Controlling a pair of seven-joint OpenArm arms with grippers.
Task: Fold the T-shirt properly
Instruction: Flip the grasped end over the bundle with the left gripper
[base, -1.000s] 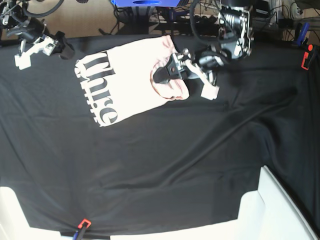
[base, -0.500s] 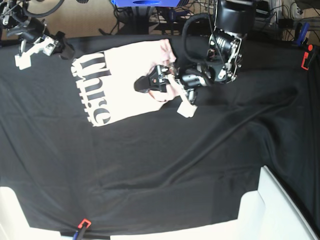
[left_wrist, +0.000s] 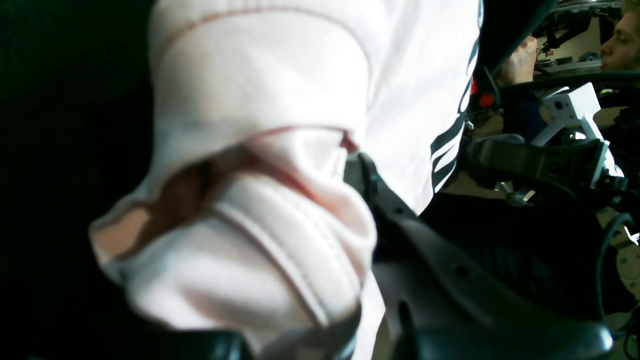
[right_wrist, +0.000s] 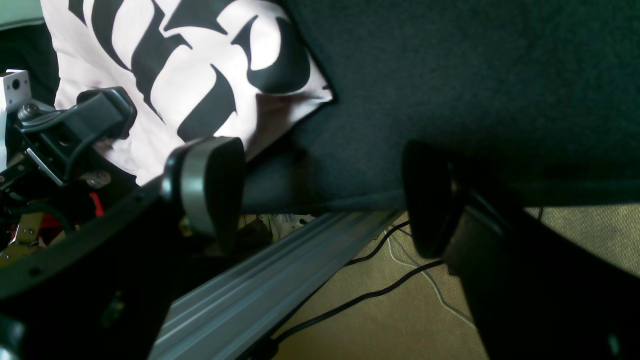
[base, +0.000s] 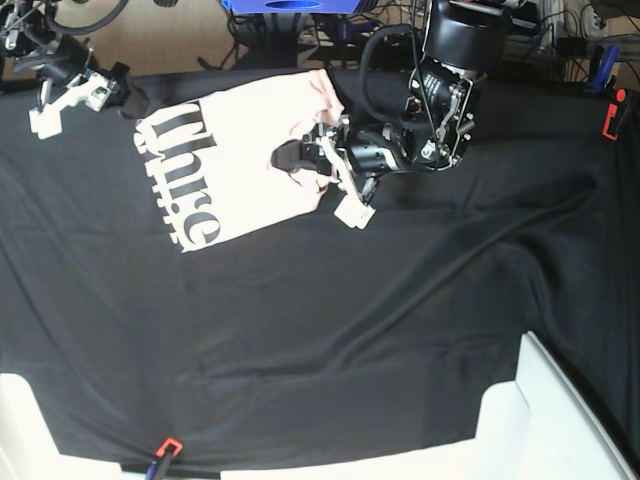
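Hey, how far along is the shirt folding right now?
Partly done: the T-shirt already lies as a compact rectangle, lettering up. In hand: the left claw pinches bunched fabric at its edge. Left: laying that fold flat. The right claw waits open at the table edge.

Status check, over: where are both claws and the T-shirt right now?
Left claw over bunched T-shirt edge, grip unclear. Right claw open, empty, at table's far corner. Shirt lettering-up on black cloth. Nothing in the way.
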